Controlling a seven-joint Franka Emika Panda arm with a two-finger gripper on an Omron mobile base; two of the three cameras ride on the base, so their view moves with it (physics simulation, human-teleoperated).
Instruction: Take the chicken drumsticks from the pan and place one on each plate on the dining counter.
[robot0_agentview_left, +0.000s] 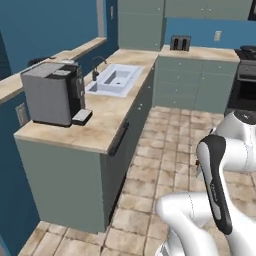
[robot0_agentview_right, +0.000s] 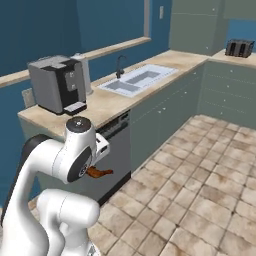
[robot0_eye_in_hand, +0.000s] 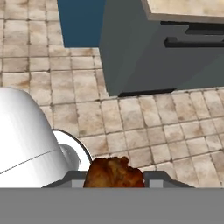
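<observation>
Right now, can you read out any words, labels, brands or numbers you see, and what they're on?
None: no readable text in these views.
The coffee machine shows no brand or label.
The toaster has no legible markings.
The wall outlet is blank.
The drumstick in the gripper carries no label.

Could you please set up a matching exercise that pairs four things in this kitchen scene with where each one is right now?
Things:
1. chicken drumstick
2. coffee machine
3. toaster
4. sink

Places:
A. set into the long counter, past the coffee machine
B. on the near end of the long counter
C. held in the claw, above the tiled floor
D. on the far counter, against the blue wall

Pairs: 1-C, 2-B, 3-D, 4-A
</observation>
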